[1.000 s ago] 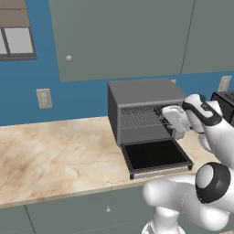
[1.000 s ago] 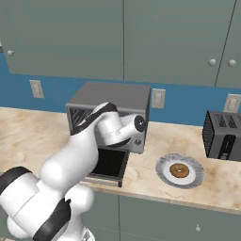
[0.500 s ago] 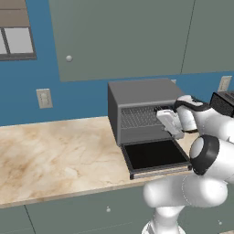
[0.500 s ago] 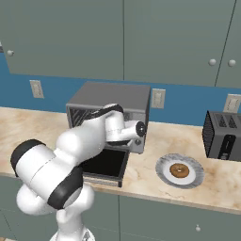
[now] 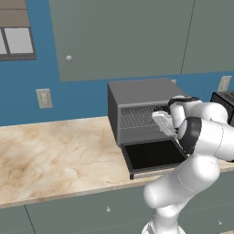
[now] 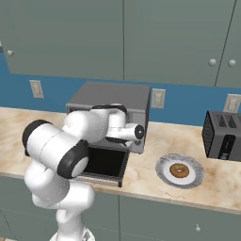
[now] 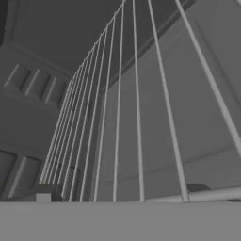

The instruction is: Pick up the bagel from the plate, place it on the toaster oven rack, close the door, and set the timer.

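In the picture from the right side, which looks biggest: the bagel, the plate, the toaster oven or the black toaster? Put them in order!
Biggest to smallest:
1. toaster oven
2. plate and black toaster look about alike, so I won't rank them
3. bagel

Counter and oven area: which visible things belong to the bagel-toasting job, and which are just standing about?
Job:
bagel, on its plate
toaster oven, door folded down open
rack
gripper, open, at the oven mouth

Standing about:
black toaster
wall outlets
upper cabinets
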Tool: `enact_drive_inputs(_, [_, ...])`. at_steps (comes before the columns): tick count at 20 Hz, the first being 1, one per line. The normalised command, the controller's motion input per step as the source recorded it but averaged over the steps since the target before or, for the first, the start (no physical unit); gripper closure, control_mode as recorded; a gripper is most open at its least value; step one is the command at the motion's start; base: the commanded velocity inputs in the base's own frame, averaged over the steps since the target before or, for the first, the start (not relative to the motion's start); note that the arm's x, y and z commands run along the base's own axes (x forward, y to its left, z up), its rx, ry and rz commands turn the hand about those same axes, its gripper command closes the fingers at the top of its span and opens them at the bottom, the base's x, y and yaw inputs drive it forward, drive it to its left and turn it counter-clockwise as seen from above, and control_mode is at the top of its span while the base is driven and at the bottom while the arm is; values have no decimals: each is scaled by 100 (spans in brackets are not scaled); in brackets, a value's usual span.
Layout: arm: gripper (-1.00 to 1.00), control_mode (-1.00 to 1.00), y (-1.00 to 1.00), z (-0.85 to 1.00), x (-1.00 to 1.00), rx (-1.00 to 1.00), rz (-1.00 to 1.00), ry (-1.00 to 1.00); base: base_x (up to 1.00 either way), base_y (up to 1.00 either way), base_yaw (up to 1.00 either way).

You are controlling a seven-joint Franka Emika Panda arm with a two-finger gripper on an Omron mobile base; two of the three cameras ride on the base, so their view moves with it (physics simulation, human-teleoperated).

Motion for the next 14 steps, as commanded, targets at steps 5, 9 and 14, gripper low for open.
enact_drive_inputs(5, [-100,-100,3,-28,31,2,-2,-8,0,0,0])
enact_drive_inputs(9, [-100,-100,1,-30,27,1,-2,-8,0,0,0])
enact_drive_inputs(14, [-100,-100,0,-38,19,0,-1,-4,0,0,0])
